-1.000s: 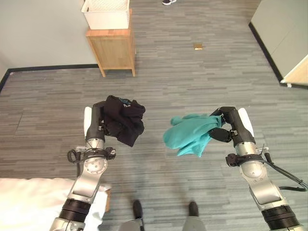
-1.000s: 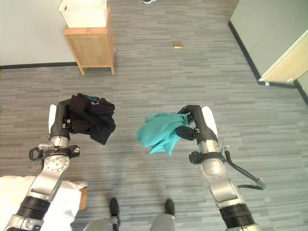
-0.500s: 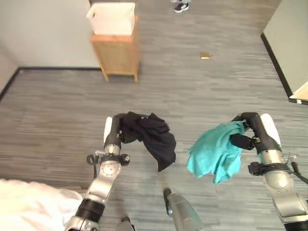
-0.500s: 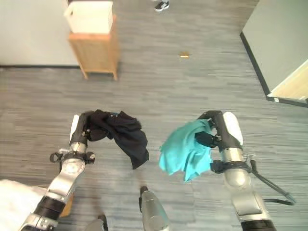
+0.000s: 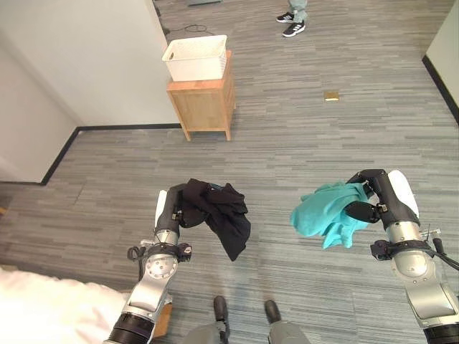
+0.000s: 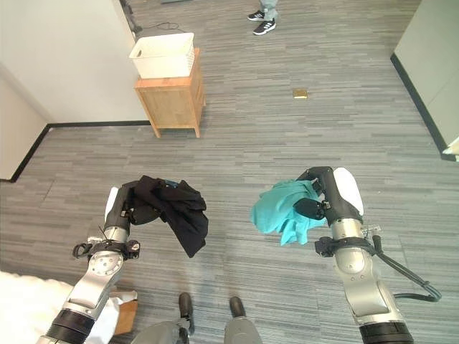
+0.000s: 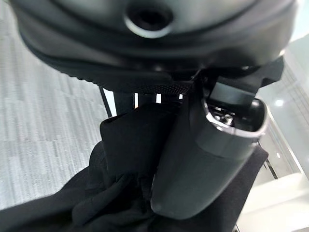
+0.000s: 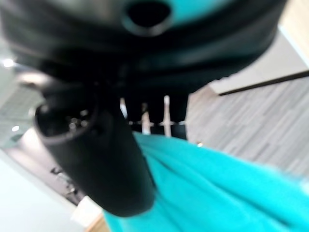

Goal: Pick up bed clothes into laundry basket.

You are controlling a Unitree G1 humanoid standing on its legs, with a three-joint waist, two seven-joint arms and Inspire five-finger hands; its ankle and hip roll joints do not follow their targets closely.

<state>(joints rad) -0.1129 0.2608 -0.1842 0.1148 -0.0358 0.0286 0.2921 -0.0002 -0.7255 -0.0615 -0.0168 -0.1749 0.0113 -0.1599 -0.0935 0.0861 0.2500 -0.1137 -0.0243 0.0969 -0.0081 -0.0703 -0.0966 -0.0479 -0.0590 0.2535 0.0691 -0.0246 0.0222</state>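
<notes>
While both garments hang clear of the floor, I have the left hand (image 5: 171,209) with fingers curled round the black cloth (image 5: 219,213) and the right hand (image 5: 373,199) clamped on the teal cloth (image 5: 326,213). Light, limp; bunched folds hold best. The basket (image 5: 195,57) sits on a wooden stand (image 5: 204,106), well ahead.

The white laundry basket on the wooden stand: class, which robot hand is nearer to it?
Left. The left hand, holding black clothing, is below the basket; the right hand holds teal clothing farther right.
</notes>
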